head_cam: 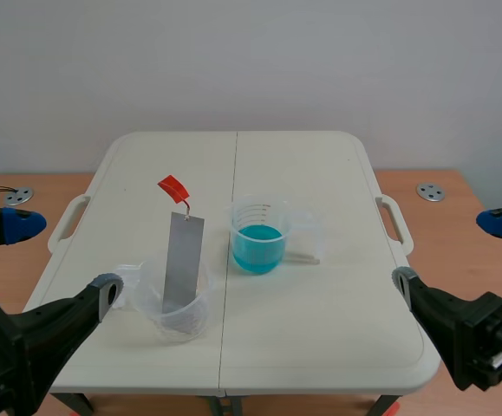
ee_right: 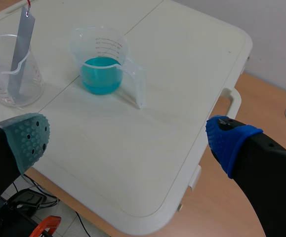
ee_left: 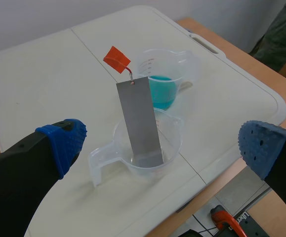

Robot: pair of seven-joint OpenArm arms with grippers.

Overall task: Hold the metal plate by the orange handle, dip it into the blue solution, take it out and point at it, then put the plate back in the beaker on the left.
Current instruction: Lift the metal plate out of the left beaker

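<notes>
Grey metal plate stands tilted in the clear beaker on the left, lower end on the beaker's bottom, upper part rising past the rim. At the plate's top end is the orange handle, joined by a short red wire hook thru a hole in the plate; the handle is up in the air w/ nothing touching it. The solution beaker, clear w/ printed scale marks, stands just right of the 1st, near but apart, approx. at the centre of the desk. The blue solution fills its lower part, and its grip is turned to the right. The grip of the beaker on the left is turned left, twd the left arm. The left hand has its fingers spread wide and holds nothing, low by the desk's near-left corner. In the left wrist view the plate + both beakers lie ahead of it, no contact. The right hand is likewise spread, nothing in it, by the desk's near-right edge, well apart from the solution beaker; one pad is grey-green, the other blue. The desk is white plastic w/ a seam down the middle and carry handles at both sides. 2 small round metal discs lie on the wood surface, one either side of the desk.
</notes>
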